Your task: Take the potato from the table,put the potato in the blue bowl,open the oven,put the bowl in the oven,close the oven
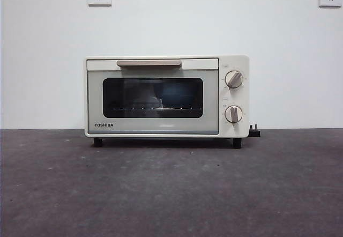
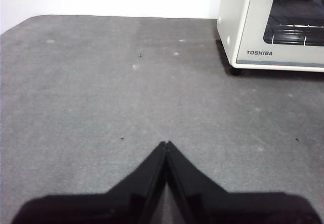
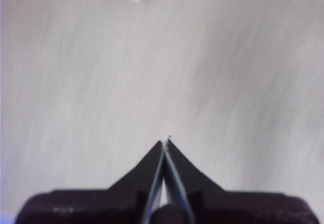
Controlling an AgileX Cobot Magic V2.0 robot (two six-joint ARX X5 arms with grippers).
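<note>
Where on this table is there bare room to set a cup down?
The table looks bare across the whole stretch in front of the oven, and to either side of it along the wall. The left wrist view shows more bare grey surface beside the oven. Only the narrow strip behind the oven, by the black plug, is tight.

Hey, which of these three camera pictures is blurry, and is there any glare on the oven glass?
Right wrist view: heavily motion-blurred, the surface streaked, only the right gripper fairly sharp. Left wrist view: sharp; table texture and TOSHIBA lettering crisp. Front view: clear, evenly lit; the oven window shows faint bluish reflections, a soft shadow beneath.
</note>
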